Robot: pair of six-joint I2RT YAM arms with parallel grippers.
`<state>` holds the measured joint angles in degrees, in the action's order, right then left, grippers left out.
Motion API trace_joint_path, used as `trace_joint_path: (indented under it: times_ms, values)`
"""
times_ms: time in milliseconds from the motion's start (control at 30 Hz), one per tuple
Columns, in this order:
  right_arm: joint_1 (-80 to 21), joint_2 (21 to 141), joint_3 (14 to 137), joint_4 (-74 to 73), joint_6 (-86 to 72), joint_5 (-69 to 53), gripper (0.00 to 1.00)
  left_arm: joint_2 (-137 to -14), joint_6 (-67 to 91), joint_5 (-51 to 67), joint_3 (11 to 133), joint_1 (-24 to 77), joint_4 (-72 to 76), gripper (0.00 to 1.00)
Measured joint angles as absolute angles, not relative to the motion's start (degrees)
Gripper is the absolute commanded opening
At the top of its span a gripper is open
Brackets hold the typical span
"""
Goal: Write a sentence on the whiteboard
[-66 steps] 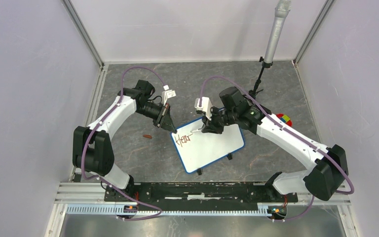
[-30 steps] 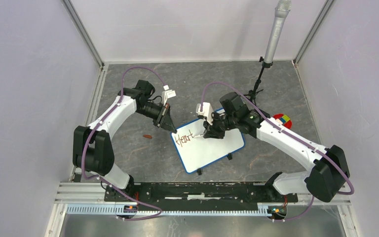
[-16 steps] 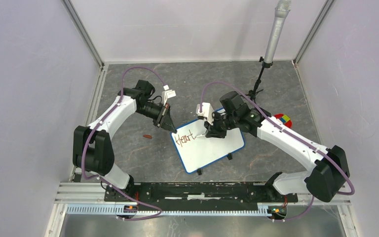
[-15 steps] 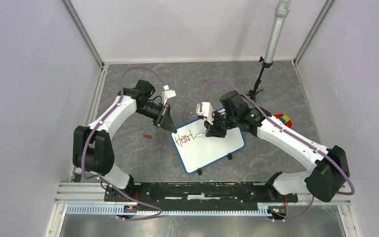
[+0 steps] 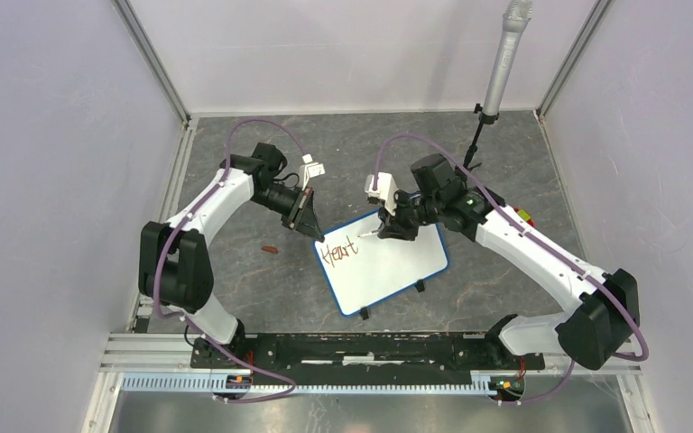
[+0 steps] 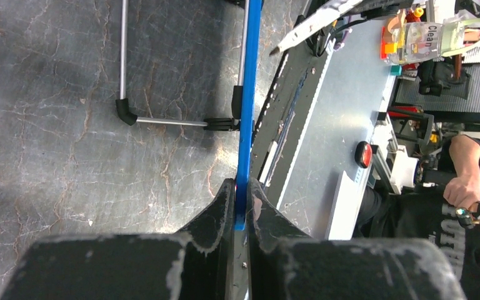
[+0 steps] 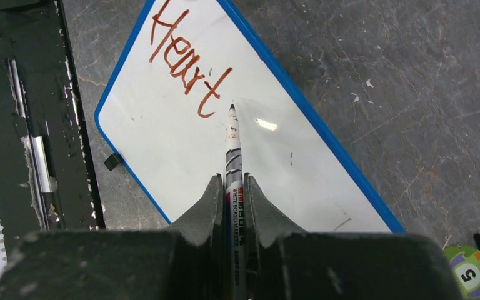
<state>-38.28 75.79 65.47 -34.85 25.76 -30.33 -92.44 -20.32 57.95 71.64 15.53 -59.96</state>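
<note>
Whiteboard: lies mid-worktop between the two arms, turned askew and propped at a slant on a metal stand with black joints. Judged light and stiff. The glossy face is likely slippery and fresh ink would smear, so take hold by the blue frame, never the face. On its stand it would probably skid or rock under pen pressure unless braced.

Far left: a small reddish-brown bit on the worktop, well apart from the board. Possibly a cap; too small to tell.

Left claw: clenched on the board's far-left corner. The wrist view shows the frame edge-on, pinched between the two fingers, with a gap no wider than the frame itself. It serves as the brace.

Sentence: only "Heart" is written, in reddish-brown, at the board's left end. The rest of the face is bare. Judged early in the task, since one word is no sentence.

Right claw: nearly closed, grasping a marker by the barrel with the tip pointing forward. The tip sits just right of the final "t", over bare white. Cannot tell whether it touches the surface.

Next move, as judged: leave a gap after "Heart", start the next word with light pressure, and keep the corner braced.
</note>
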Motion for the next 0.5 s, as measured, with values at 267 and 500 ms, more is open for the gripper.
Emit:
trace_joint_path:
  times_ms: [267,500]
  values:
    - [-32.73,75.13,65.47,-36.21,27.22,-35.35,0.00,-94.17,-21.93,57.52,73.56,15.64,-62.89,0.02]
    - [-30.85,73.38,65.45,-37.15,28.64,-38.17,0.00,-94.19,-23.09,57.47,73.67,15.64,-63.18,0.02]
